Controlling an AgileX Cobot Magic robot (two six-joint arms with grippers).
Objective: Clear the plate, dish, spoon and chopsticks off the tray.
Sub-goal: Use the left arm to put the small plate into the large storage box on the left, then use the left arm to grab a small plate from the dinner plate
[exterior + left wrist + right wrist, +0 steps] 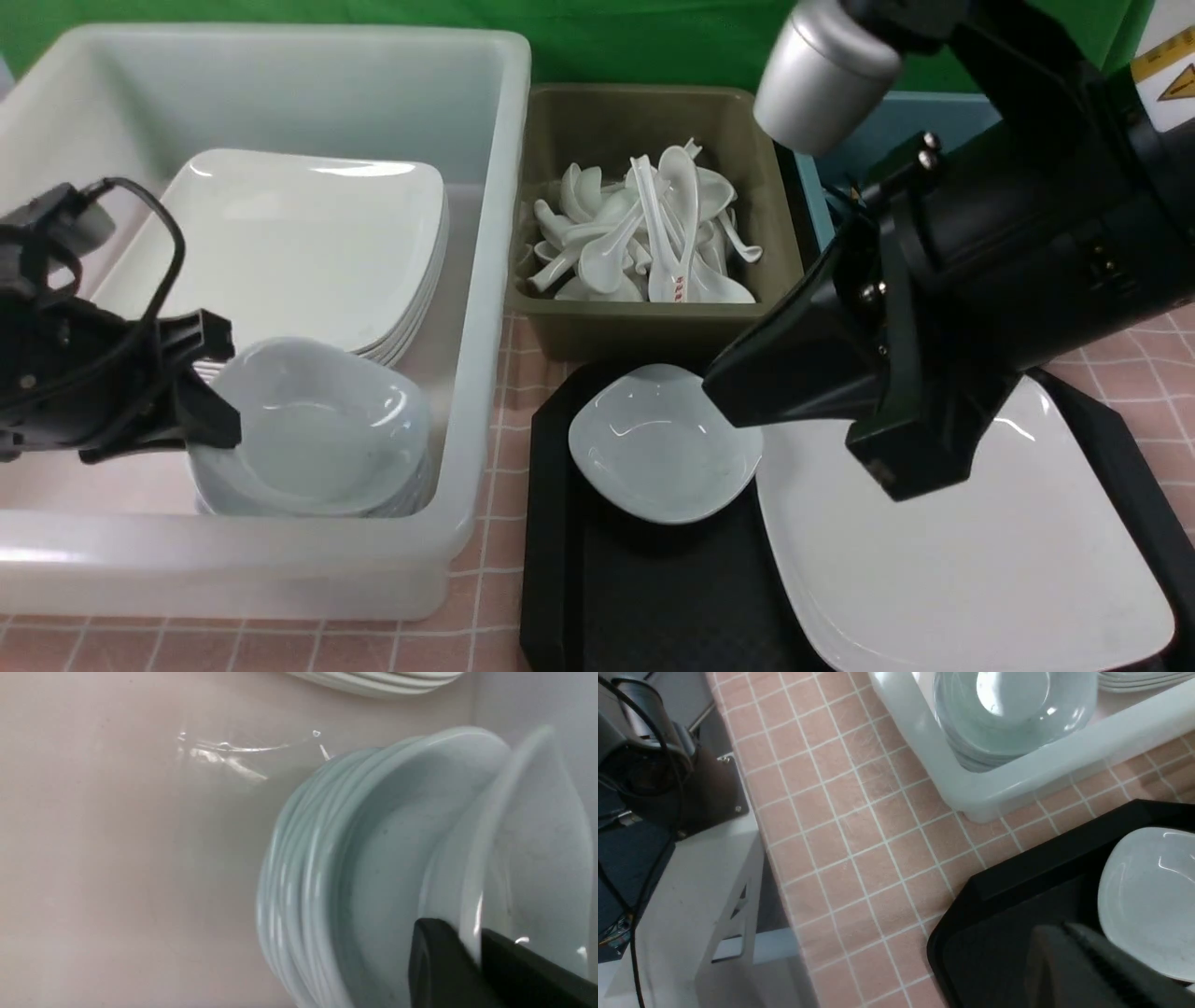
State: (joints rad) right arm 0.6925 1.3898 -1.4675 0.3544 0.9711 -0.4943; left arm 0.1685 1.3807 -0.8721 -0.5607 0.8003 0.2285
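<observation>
My left gripper [219, 383] [469, 933] is shut on the rim of a small white dish [317, 420] [528, 849], which is tilted over a stack of like dishes [308, 868] in the translucent bin. Another small dish [663, 443] [1153, 896] and the large white plate [952, 541] lie on the black tray [560, 560] [1017, 877]. My right gripper [717, 387] [1057, 931] hovers shut and empty above the tray, beside that dish. The spoon [680, 275] with red marks lies among the plain spoons in the olive bin. No chopsticks are in view.
The translucent bin [485, 280] also holds a stack of large plates [308, 243]. The olive bin [560, 121] stands behind the tray, with a blue bin [934, 112] to its right behind my right arm. A pink tiled cloth [859, 826] covers the table.
</observation>
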